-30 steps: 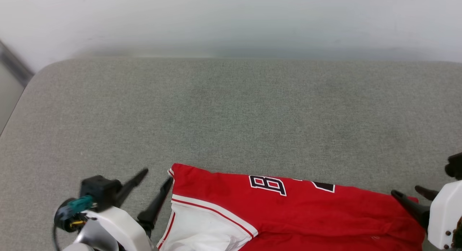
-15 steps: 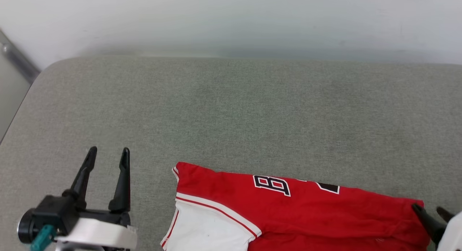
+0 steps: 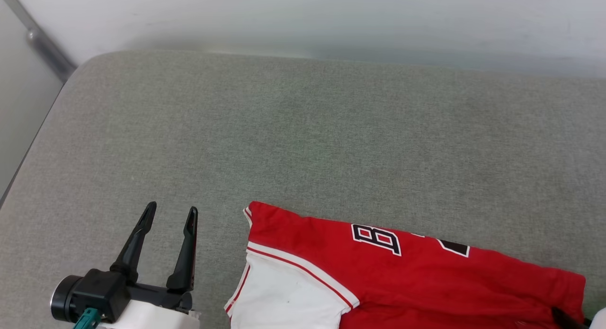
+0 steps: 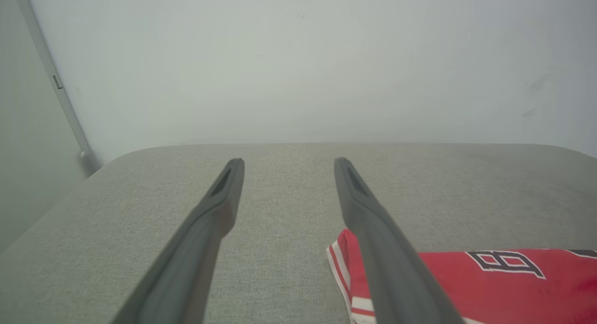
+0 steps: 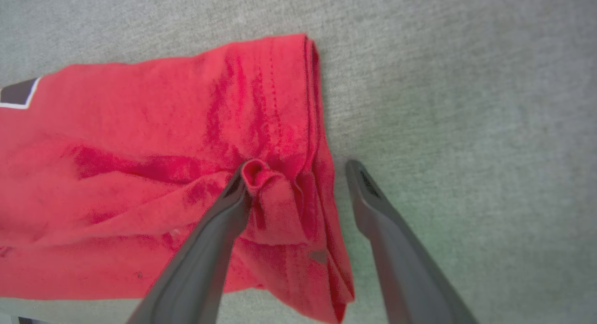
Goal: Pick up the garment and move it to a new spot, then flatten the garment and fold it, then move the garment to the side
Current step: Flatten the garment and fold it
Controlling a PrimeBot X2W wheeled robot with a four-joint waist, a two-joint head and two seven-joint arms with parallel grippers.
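A: A grey padded surface (image 3: 303,130) is seen, spread wide under a pale wall (image 3: 331,16).
B: And the garment (image 3: 426,281) is laid across the near part of it, red body up, white sleeve (image 3: 284,296) toward the robot's left.
A: The left gripper (image 3: 172,208) is held just beside that sleeve, fingers spread, nothing between them.
B: The right gripper (image 5: 299,168) is parted too. One finger is held above a red fold at the hem end, and the other is set over bare grey.
A: A black-and-white number print (image 3: 376,239) is shown on top.
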